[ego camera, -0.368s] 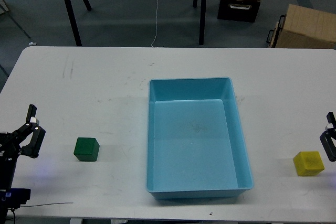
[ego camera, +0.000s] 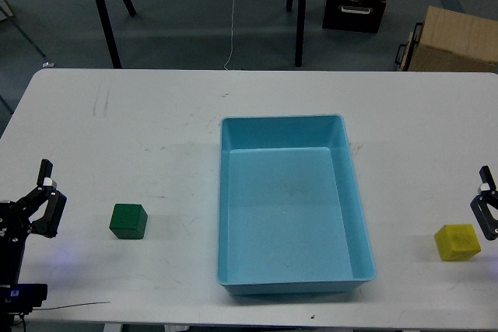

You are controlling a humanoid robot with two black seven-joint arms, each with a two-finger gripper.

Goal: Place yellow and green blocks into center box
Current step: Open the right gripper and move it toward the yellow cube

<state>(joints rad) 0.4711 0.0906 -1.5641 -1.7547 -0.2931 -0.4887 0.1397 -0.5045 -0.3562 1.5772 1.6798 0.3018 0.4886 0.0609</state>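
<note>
With the blue box (ego camera: 292, 204) sitting empty at centre frame on the white worktop (ego camera: 156, 130), the left gripper (ego camera: 47, 196) is hanging with fingers spread left of the green block (ego camera: 128, 221), while the right gripper (ego camera: 487, 211), fingers apart, is hovering just upper right of the yellow block (ego camera: 457, 241).

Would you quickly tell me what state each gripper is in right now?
Left gripper: open, holding nothing, left of the green block.
Right gripper: open, holding nothing, at the frame edge by the yellow block.
</note>
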